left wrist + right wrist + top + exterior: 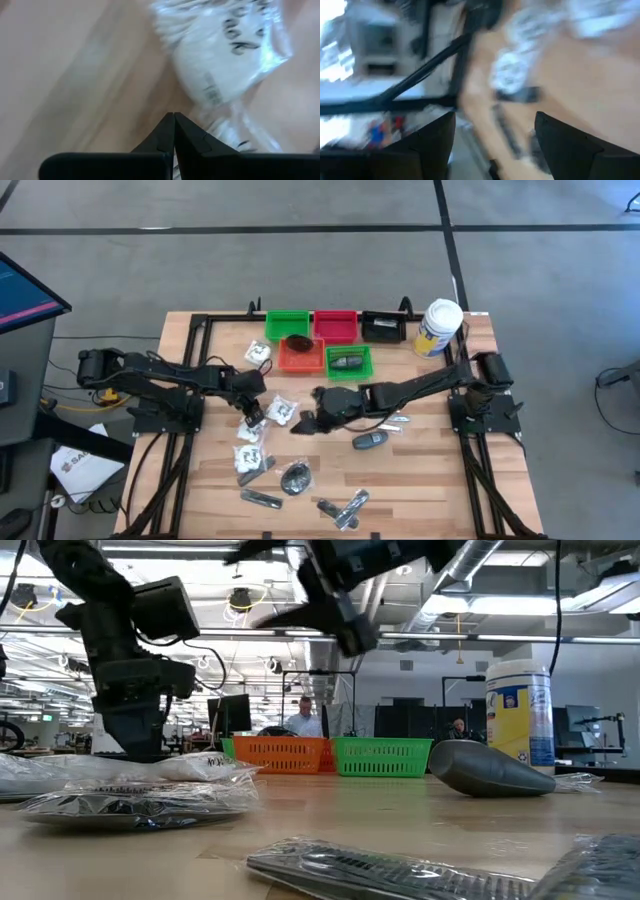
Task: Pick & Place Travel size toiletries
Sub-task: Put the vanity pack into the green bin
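Note:
Travel size toiletries lie scattered on the wooden table: clear packets with white contents (280, 410) (250, 460), a black round piece in plastic (296, 476), silvery tubes (262, 498) (345, 508) and a dark grey oval (370, 441) (485, 770). My left gripper (252, 420) (173, 117) is shut, pointing steeply down beside a clear packet (225, 55). In the low view packets (130, 775) hide its tips. My right gripper (305, 420) (335, 610) (495, 145) hangs open above the table's middle, holding nothing. My left gripper has its shut tips over bare wood next to the clear packet's edge (220, 125). I cannot tell whether they touch the packet or the table.
Along the far edge stand green (288, 325), red (335, 325) and black (383, 328) trays. In front of them are an orange tray (300, 358) and a second green tray (348, 362), each holding a dark item. A tall white canister (438, 328) stands at the far right.

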